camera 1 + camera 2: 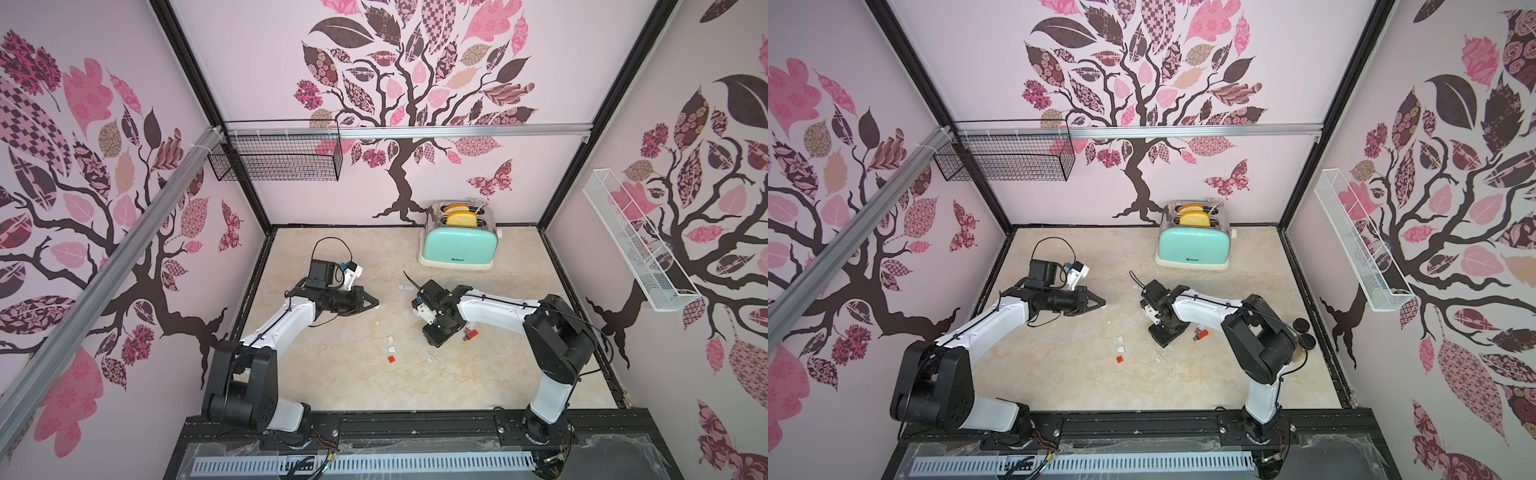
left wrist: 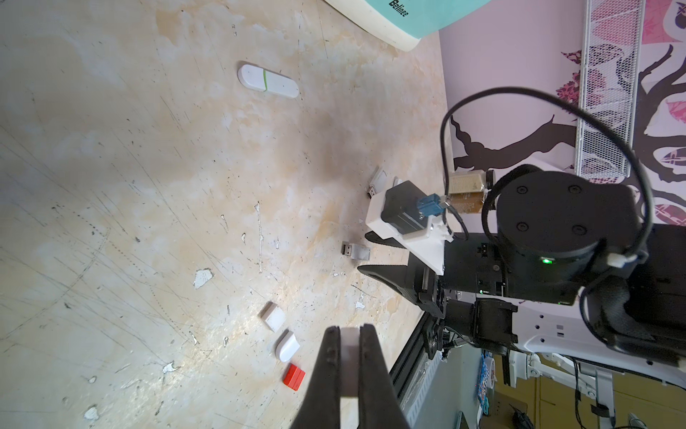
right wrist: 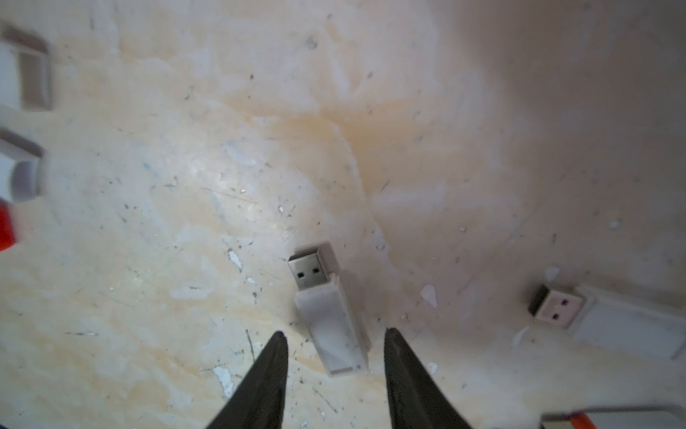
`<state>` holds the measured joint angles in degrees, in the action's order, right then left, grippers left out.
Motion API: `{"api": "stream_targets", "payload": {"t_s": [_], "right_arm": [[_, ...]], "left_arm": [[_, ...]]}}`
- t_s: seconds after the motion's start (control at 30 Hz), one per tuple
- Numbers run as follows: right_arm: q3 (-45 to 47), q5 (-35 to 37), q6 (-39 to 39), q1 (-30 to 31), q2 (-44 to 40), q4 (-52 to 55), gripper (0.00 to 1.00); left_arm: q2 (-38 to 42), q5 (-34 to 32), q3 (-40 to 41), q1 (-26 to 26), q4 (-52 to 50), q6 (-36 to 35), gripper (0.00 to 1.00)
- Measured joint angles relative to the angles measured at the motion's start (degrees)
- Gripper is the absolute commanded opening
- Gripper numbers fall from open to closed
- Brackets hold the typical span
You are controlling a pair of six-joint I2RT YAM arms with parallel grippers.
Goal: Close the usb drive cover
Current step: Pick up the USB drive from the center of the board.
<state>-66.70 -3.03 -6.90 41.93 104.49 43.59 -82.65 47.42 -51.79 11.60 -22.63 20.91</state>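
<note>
Table [image 1: 340, 395]: pale, marbled and scuffed; everything below is on or over it.
Toaster [image 1: 459, 245]: mint green, at the back, well apart from both arms.
Left claw [image 2: 349, 328]: closed, with a white piece [image 2: 349, 356] pinched between its fingers (a cap, by the look of it). It is out over the table left of centre, tips pointing toward the right arm.
Right claw [image 3: 333, 332]: open and pointing down, one finger on each side of the drive's tail end. Neither finger is seen touching it.
Drive [image 3: 330, 323]: white, lying flat on the table right of centre, under the right claw. Its metal plug [image 3: 308, 269] is bare and points away from the claw.
Second drive [image 3: 594, 319]: white, plug also bare, lying near the first.
Capped drive [image 2: 267, 81]: white with a green band, nearer the toaster.
Loose caps: three in a row between the arms, a square white cap [image 2: 273, 315], a rounded white cap [image 2: 287, 345] and a red cap [image 2: 294, 376].
</note>
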Motion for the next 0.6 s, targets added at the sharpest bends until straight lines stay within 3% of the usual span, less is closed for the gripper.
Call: {"api": "stream_targets", "payload": {"t_s": [0.33, 0.6], "right_arm": [[-1.9, 1.6, -2.8, 0.4, 2.0, 0.9, 0.31], [-1.9, 1.9, -3.0, 0.7, 2.0, 1.4, 0.31]], "left_arm": [[0.0, -0.3, 0.0, 0.0, -0.2, 0.0, 0.0], [0.0, -0.6, 0.0, -0.1, -0.2, 0.0, 0.0]]}}
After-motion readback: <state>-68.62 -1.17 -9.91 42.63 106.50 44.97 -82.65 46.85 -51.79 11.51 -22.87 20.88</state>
